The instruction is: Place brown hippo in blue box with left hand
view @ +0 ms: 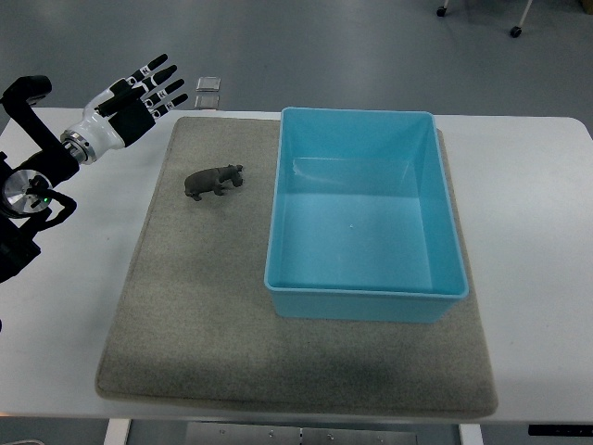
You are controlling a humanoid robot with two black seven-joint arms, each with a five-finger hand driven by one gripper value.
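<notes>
The brown hippo (214,180) stands on the grey mat (204,315), just left of the blue box (366,301). The left hand (137,97) is held wide and empty; the small figure could be toppled by an imprecise reach.

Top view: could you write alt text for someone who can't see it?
A small brown hippo stands on a grey mat, just left of an empty blue box. The robot's left hand hovers open at upper left, apart from the toy.

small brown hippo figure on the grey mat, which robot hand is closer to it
Left. The left hand hovers open, up-left of the small brown hippo figure, not touching it. The right hand is out of view.
</notes>
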